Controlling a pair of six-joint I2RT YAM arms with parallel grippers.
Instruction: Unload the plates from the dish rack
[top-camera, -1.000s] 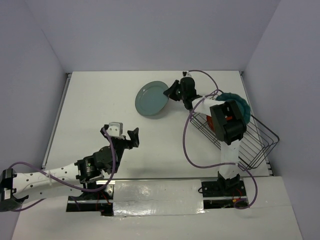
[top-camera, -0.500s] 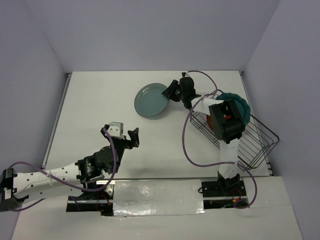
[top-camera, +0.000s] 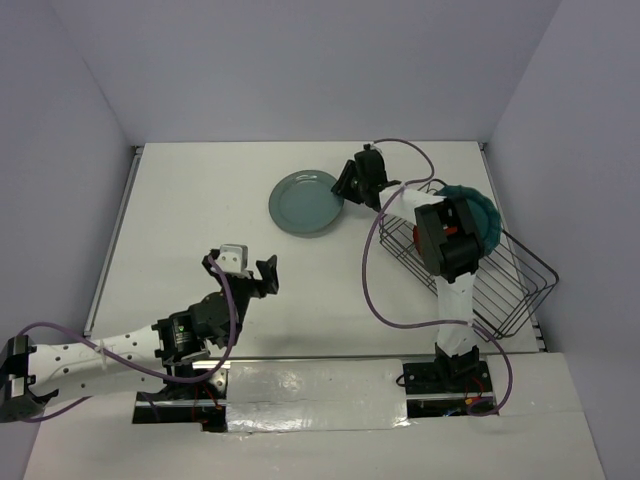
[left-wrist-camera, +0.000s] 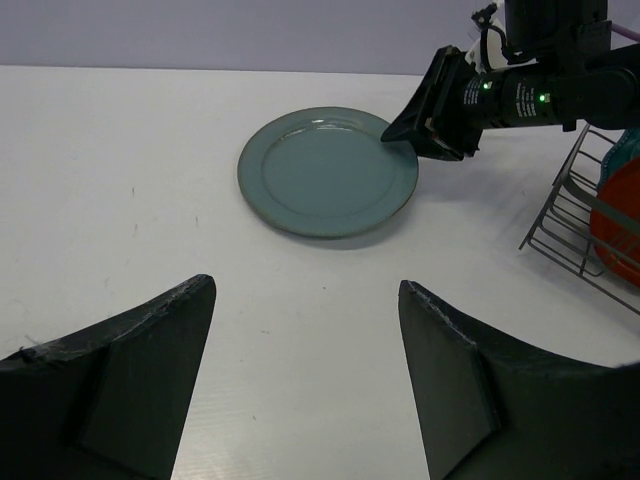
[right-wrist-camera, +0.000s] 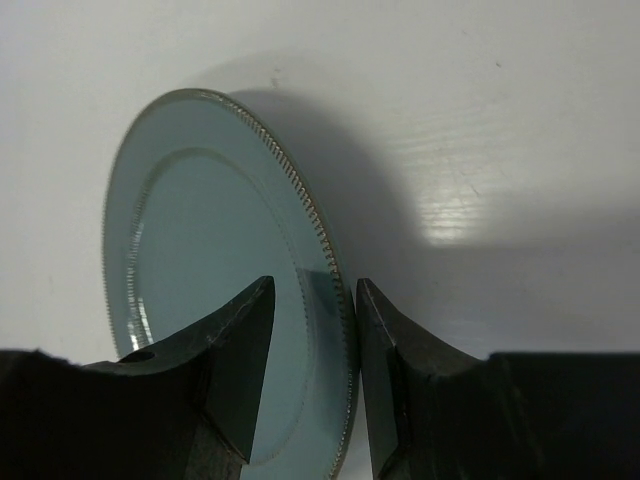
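Now our right gripper (right-wrist-camera: 313, 300) part-open, astride rim of smooth pale grey-green round plate (left-wrist-camera: 328, 170); left gripper (left-wrist-camera: 305, 290) wide, empty. If we retreat askew, finger may snag rim and drag plate.

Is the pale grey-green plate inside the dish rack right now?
No, the pale grey-green plate lies flat on the table, apart from the dish rack.

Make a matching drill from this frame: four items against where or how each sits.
Items
1. grey-green plate
2. dark teal plate
3. left pincer
4. right pincer

Place or state
A. in the dish rack
B. open, fingers either side of a plate's rim
C. lying flat on the table
D. open, nothing between its fingers

Pairs: 1-C, 2-A, 3-D, 4-B
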